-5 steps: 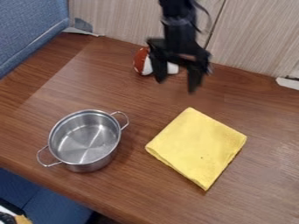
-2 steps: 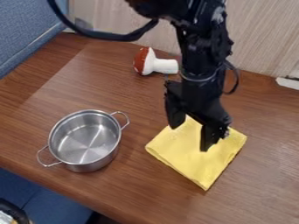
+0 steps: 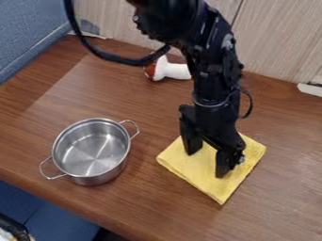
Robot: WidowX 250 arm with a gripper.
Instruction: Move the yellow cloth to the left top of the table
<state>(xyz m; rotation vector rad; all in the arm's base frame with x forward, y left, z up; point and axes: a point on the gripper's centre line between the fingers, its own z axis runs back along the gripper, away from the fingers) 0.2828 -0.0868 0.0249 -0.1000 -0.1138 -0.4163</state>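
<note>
Camera view: nearest to me, the metal pot (image 3: pixel 92 150) is sitting on the desk (image 3: pixel 148 207) exactly where it was, well to the left of the work in the picture, so it isn't concerning me much. Beside it, with bare wood between, the yellow cloth (image 3: pixel 206 182) is lying folded and flat, one corner pointing towards me. It isn't showing any shift from the earlier frames.

What is changing is the gripper (image 3: pixel 207 163). A second ago it was hanging over the far side of the desk; then it was swinging in above the cloth, and now it is sitting lower, over the cloth's middle. Its two fingers are standing apart, with yellow fabric showing between them. I can't tell whether the tips are touching, but I'm not seeing any cloth pinched or bunching up.

So I'm judging that the approach is nearly finished and the grasp is coming next: pressing down slightly, then closing to gather a fold. Flat fabric could be slipping out if I'm closing too high.

Farther back, the toy mushroom (image 3: pixel 171 71) is lying on its side near the wooden wall (image 3: pixel 277 42), with the arm's cable (image 3: pixel 119 59) crossing close by. The far left corner is still waiting for its cloth.
</note>
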